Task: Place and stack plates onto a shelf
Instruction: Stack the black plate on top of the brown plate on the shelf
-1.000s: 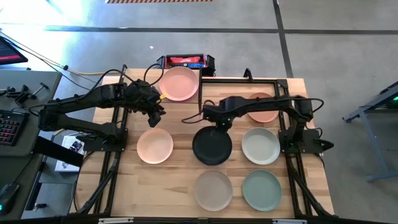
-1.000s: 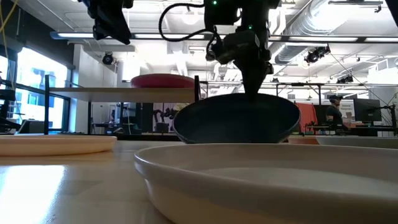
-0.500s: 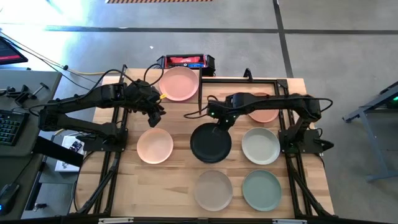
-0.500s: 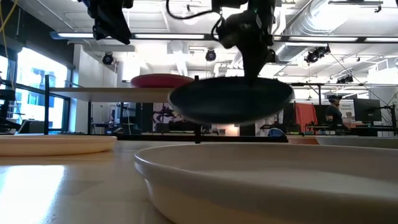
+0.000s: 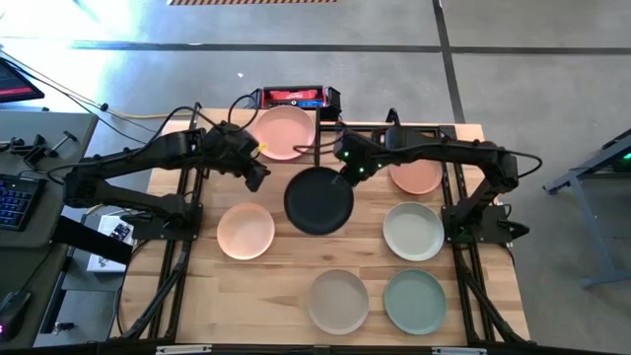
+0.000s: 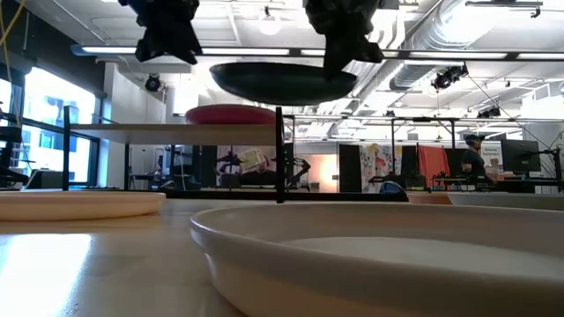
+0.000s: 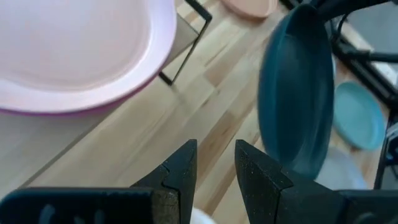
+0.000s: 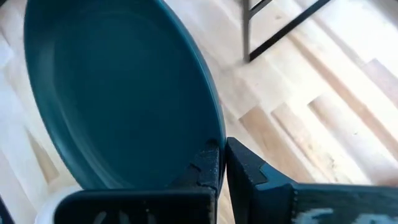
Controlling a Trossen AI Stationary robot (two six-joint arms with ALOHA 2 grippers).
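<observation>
Two arms over the table (image 5: 286, 286). Right gripper (image 5: 347, 174) is pinched shut on the rim of the charcoal plate (image 5: 318, 200); right wrist view shows the fingers (image 8: 211, 168) clamped on the plate's edge. Low view has that plate (image 6: 282, 81) held clear of the tabletop, roughly level, above shelf height and just in front of the shelf's dark upright edge (image 6: 279, 154).

Left gripper (image 5: 254, 176) hangs in the air near the shelf (image 5: 246, 148), just beside the pink plate (image 5: 284, 132). Its fingers (image 7: 180, 171) stand slightly apart with nothing between them.

Pink plate sits on the shelf at the table's back edge; low view shows it (image 6: 231, 115) on the board.

Other plates flat on the table:
- peach plate (image 5: 245, 231), on the left side below the left gripper
- salmon plate (image 5: 417, 176), partly under the right arm
- off-white plate (image 5: 413, 231), below the salmon one
- beige plate (image 5: 338, 301), front row
- sage green plate (image 5: 414, 301), front row, beside the beige
</observation>
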